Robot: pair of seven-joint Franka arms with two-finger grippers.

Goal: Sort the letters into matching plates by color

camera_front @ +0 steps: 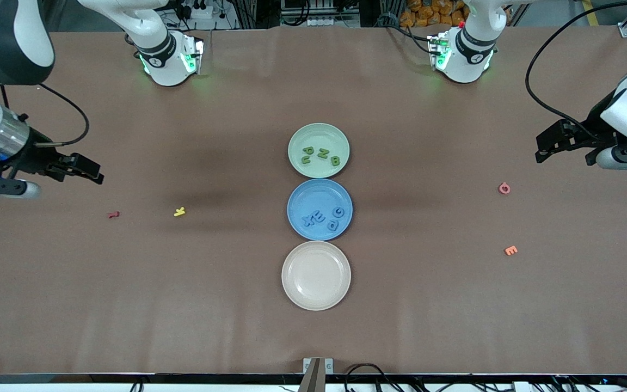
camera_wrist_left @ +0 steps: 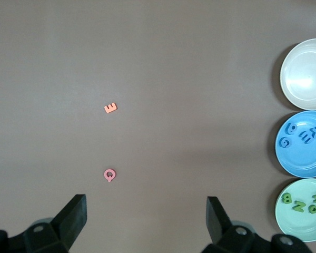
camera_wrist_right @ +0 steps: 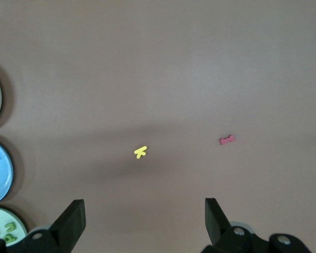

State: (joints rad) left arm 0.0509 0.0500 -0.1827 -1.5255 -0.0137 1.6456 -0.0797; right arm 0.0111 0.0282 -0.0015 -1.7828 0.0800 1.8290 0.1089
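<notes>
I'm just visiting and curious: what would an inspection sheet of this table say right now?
Surface: brown table, flat.
Job's things: green letters in green plate; blue letters in blue plate.
Clutter: beige plate; yellow letter, dark red piece, pink letter, orange letter loose.
Grippers: left gripper and right gripper open, holding nothing, at the table's ends.
Cables: black cable on left arm.
Surroundings: arm bases.

Three plates (camera_front: 319,130) line the table's middle; four green letters (camera_front: 321,154) and four blue letters (camera_front: 323,219) lie in two of them, and four stray pieces (camera_front: 179,212) lie around them.
</notes>
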